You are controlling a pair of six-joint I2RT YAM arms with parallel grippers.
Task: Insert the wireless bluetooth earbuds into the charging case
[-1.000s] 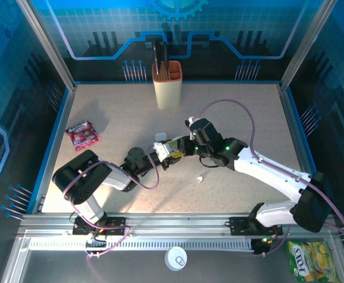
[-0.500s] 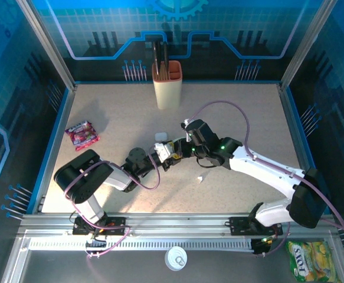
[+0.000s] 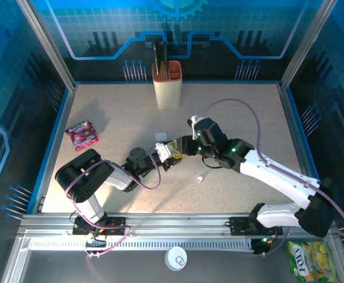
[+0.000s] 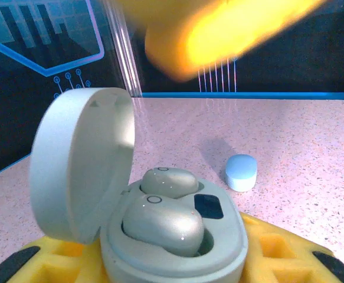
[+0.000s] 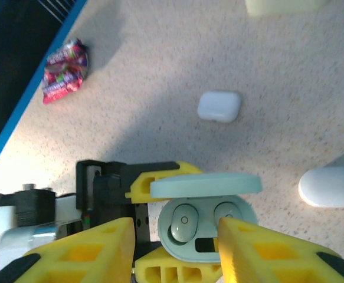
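As left tool [image 3: 160, 158] grips the charging case [image 5: 204, 234], right tool [image 3: 176, 145] hovers apart.

The green and yellow snack bag [image 3: 310, 259] off the table at the near right carries slanted white letters that seem to read "STOX". The pink packet [image 3: 82, 134] at the table's left has print too small to read

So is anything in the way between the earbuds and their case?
Nothing visible is. Both earbuds already sit inside the open charging case, which the left claw grips with the lid tipped up. The right claw hangs open just above, with nothing between it and them.
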